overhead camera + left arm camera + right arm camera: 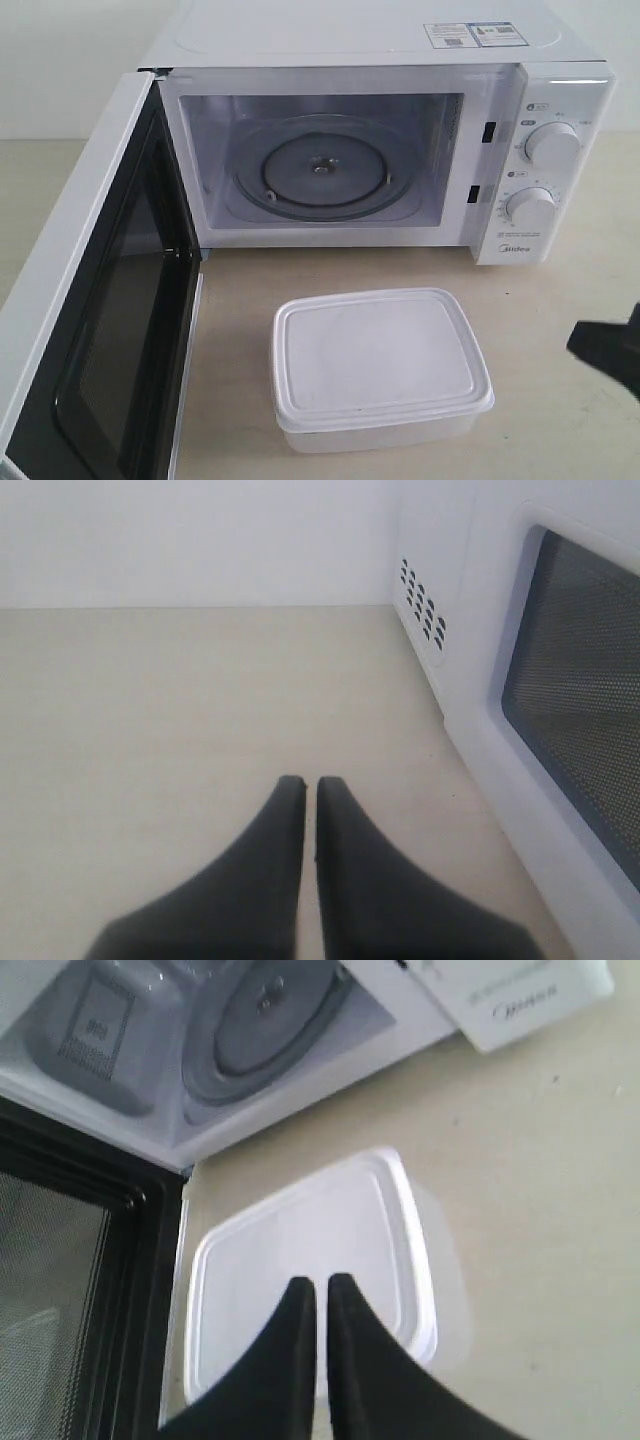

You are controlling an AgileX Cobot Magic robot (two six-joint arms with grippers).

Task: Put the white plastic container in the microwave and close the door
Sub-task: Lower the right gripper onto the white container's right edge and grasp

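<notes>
Hovering right of the white plastic container — right hand pressed together, empty.

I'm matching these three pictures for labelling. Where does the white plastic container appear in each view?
Exterior view: white plastic container at lower middle, on the table in front of the microwave.
Left wrist view: not in it.
Right wrist view: mid-picture, seen just past the right gripper tips, beside the door.
Shared landmark: the open door.
</notes>
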